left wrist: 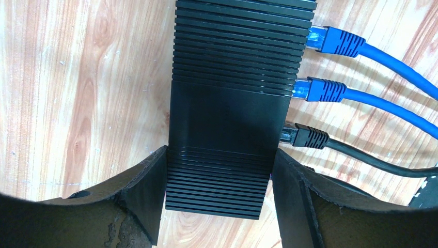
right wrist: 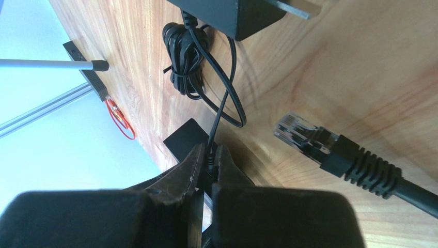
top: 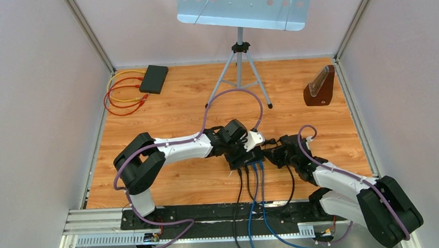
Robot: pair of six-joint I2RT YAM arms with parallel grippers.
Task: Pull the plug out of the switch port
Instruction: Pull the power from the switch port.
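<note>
left wrist shows left tool (left wrist: 219, 155) clamping switch (left wrist: 227, 113).

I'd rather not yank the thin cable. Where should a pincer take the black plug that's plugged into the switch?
Take the black plug by its ribbed boot, beside the switch, not by its cable. Come in from the cable side, closing across the boot's width: it juts straight out of the port, and the gap to the nearest blue plug probably leaves room. The left pincer braces the switch.
</note>
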